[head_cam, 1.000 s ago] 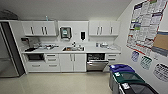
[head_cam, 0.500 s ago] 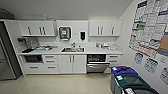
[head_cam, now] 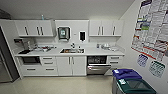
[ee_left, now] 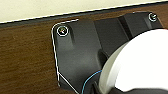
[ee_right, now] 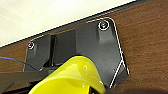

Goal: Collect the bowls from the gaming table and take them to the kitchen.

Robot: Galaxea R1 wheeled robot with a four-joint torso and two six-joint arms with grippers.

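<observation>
The kitchen lies ahead in the head view: white cabinets point(head_cam: 63, 65), a white countertop point(head_cam: 110, 53), a steel sink point(head_cam: 72, 50) and a steel dishwasher point(head_cam: 98, 65) with its door tipped slightly open. In the left wrist view a white bowl point(ee_left: 140, 65) hangs close over the robot's dark plate, with my left gripper point(ee_left: 130, 90) shut on it at its lower edge. In the right wrist view a yellow-orange bowl point(ee_right: 72, 77) hangs the same way, with my right gripper point(ee_right: 100, 90) shut on it. The gaming table is out of view.
A blue-lidded bin point(head_cam: 126, 74) and a green-lidded bin point(head_cam: 135, 86) stand at the right wall under posters point(head_cam: 152, 27). A tall steel fridge point(head_cam: 5, 62) stands at the left. Pale floor point(head_cam: 62, 85) stretches up to the cabinets. Wall dispensers point(head_cam: 63, 33) hang over the sink.
The head view has shifted only slightly toward the counter. Nothing in the kitchen has moved.
</observation>
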